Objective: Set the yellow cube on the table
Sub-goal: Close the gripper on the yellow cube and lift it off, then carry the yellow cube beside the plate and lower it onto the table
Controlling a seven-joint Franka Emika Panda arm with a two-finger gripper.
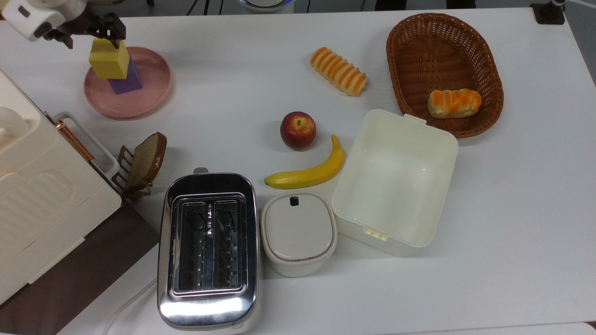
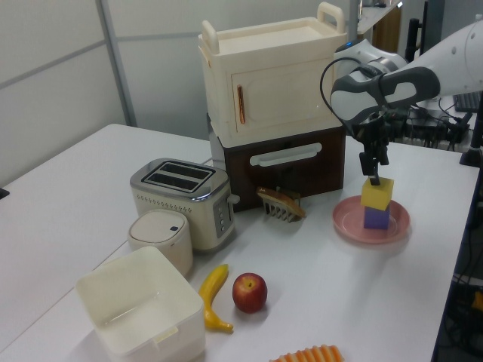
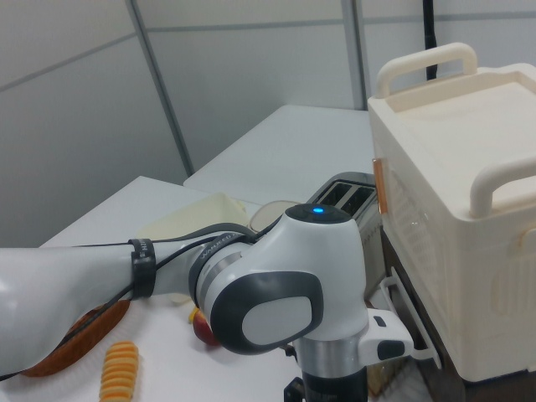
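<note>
A purple cube (image 1: 126, 80) sits on a round pink plate (image 1: 144, 100). A red apple (image 1: 298, 130) lies just beside a banana (image 1: 309, 173), near an open cream box (image 1: 396, 184). A chrome toaster (image 1: 208, 251) stands touching a lidded white container (image 1: 298, 232). A wicker basket (image 1: 442, 70) holds a bread roll (image 1: 454, 103).
</note>
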